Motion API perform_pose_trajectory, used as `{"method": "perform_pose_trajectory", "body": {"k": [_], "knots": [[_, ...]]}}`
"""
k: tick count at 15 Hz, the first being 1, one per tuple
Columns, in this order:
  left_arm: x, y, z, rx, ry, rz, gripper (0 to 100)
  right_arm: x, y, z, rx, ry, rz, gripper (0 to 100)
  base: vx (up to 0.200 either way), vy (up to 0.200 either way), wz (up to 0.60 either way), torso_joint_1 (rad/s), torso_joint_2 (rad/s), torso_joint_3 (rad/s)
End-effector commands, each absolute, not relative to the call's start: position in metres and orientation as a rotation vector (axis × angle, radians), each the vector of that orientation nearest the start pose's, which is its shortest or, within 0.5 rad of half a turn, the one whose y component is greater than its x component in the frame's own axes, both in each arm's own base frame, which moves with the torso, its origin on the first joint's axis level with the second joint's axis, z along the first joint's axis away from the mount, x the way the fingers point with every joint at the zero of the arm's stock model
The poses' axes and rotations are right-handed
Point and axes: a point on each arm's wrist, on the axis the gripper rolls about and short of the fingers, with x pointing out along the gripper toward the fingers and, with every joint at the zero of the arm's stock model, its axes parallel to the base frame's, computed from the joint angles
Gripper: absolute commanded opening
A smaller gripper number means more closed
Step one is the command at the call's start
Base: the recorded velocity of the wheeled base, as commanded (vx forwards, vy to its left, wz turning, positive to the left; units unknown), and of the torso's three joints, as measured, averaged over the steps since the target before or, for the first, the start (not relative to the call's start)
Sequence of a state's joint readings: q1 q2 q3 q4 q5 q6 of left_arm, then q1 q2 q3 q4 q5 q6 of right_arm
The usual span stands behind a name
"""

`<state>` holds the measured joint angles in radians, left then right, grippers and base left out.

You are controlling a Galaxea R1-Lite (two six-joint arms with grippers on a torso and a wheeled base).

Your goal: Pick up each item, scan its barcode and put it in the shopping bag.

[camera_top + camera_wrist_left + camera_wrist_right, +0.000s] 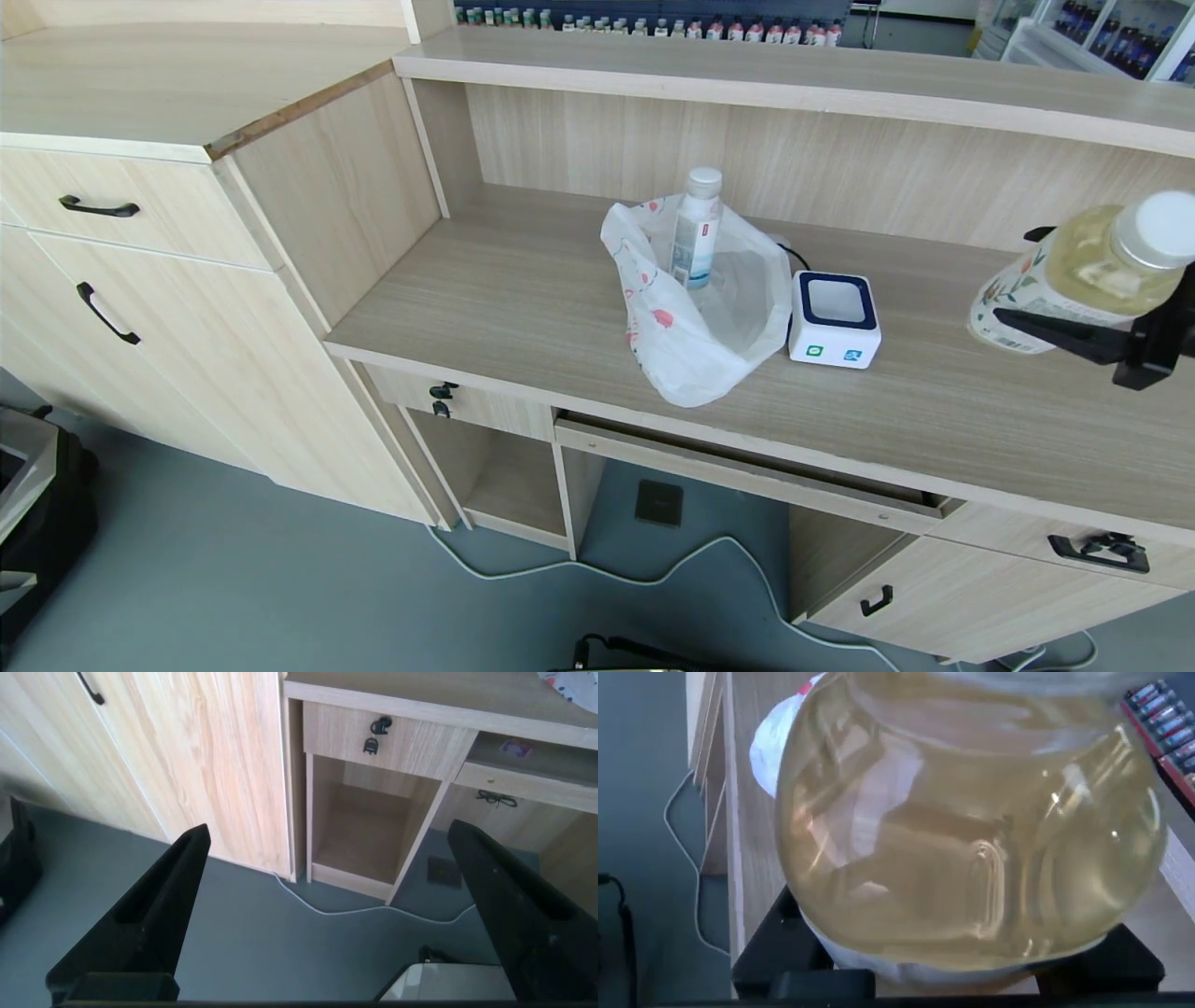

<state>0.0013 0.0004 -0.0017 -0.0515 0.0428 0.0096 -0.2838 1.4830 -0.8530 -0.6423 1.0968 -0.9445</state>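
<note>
While the right gripper (1022,280) pinches the round clear bottle of yellow drink with a white cap (1083,271), I think the scan step is the one in hand. The bottle hangs tilted above the light wooden counter (523,289), well to the right of the small white box scanner with a dark blue rim (834,319).

Next, the bottle should go over the scanner with its barcode facing the window. Then it goes into the thin white plastic shopping bag (709,345) just beside, where a tall white bottle (697,229) already stands. The left gripper (329,835) hangs low, fingers spread wide, holding nothing.
</note>
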Motion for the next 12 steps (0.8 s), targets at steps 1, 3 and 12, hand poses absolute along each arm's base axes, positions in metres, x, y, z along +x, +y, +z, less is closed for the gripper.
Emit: {"method": "perform_pose_trajectory", "body": {"k": [1,3,12], "knots": [[-0.023,0.001,0.081,0.008,-0.052,0.045,100,0.272,-0.064,0.253,-0.937,-0.400,0.725,0,0.000,0.000,0.00,0.000,0.00,0.000],[-0.023,0.001,0.081,0.008,-0.053,0.045,100,0.296,-0.058,0.253,-1.023,-0.500,0.726,0,0.000,0.000,0.00,0.000,0.00,0.000],[-0.023,0.001,0.081,0.008,-0.053,0.045,100,0.379,-0.015,0.225,-1.150,-0.817,0.753,0,0.000,0.000,0.00,0.000,0.00,0.000]]}}
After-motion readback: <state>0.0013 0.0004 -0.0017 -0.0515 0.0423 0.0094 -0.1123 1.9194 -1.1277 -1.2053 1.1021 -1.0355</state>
